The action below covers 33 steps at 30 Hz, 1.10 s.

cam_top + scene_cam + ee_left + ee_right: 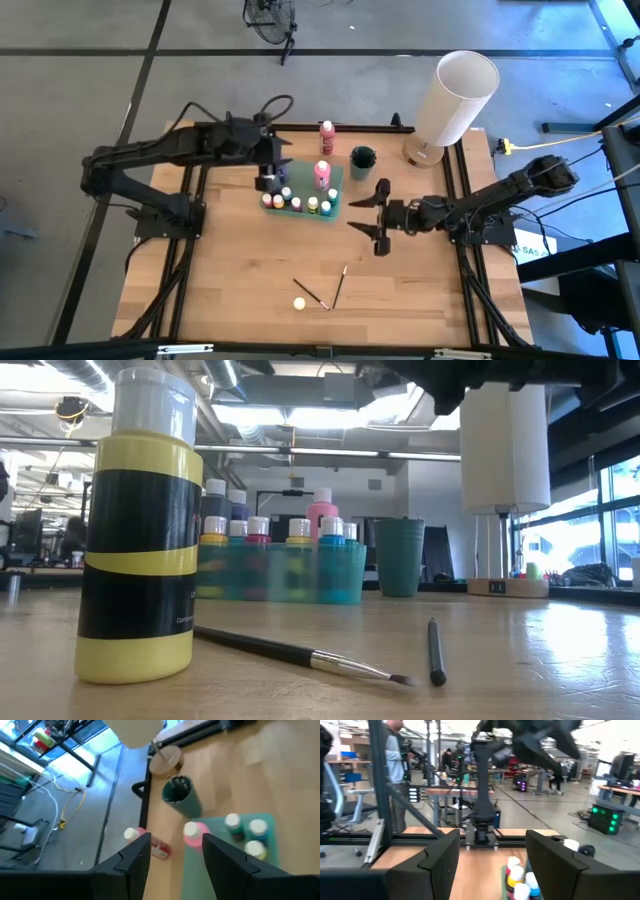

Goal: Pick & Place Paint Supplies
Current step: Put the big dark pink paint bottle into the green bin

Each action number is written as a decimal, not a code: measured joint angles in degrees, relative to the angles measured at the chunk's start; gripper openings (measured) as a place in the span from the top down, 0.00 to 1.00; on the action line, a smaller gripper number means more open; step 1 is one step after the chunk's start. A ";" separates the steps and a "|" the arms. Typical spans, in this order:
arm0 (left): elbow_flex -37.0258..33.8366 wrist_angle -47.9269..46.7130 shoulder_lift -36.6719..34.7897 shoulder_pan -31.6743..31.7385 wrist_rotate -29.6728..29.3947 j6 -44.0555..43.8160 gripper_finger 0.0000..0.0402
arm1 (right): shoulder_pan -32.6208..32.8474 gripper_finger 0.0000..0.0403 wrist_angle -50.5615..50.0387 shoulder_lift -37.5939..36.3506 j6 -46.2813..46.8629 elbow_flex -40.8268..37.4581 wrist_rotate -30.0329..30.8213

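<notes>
Looking down: you see both arms above a wooden table, each claw near a teal tray.
Left claw: your left claw hovers at the tray's left end, high over the small bottles there; its fingers stand apart with nothing between them.
Right claw: your right claw sits just to the right of the tray, a little nearer you than the dark green cup; its fingers are spread wide and hold nothing.
Tray bottles: you find a row of small white-capped paint bottles standing in the tray, directly under and beside the left claw, with a taller pink bottle among them.
Second pink bottle: another pink bottle stands upright outside the tray, beyond the left claw toward the table's far edge.
Brushes: two thin dark-handled brushes lie flat on the bare wood, well apart from both claws, on the near side.
Yellow bottle: a yellow bottle stands upright just beside the brushes, far from either claw.
White cylinder: you see a big white cylinder on a round base at the far right corner, beyond the right claw.
</notes>
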 joint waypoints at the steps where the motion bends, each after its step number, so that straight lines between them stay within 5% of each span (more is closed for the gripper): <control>1: 0.00 0.31 0.63 0.93 0.10 0.91 0.57 | 0.60 0.43 -0.17 0.00 -0.24 0.00 0.00; 5: 0.00 1.41 3.41 4.97 2.25 3.86 0.58 | 2.99 0.43 -2.28 0.00 -0.34 0.00 0.01; 14: 0.00 7.65 9.49 19.17 23.94 10.99 0.65 | 5.17 0.43 -3.78 0.00 -0.89 0.00 0.17; 21: 0.00 12.92 13.46 26.10 23.79 -1.56 0.68 | 4.41 0.43 -3.66 0.00 -2.50 0.00 0.22; 27: 0.00 14.43 16.61 28.30 19.64 6.40 0.68 | 3.32 0.43 -5.29 0.02 -2.49 -0.02 0.22; 33: 0.00 14.70 19.81 29.43 23.97 15.48 0.59 | 1.67 0.43 -7.01 0.07 -3.84 -0.02 0.22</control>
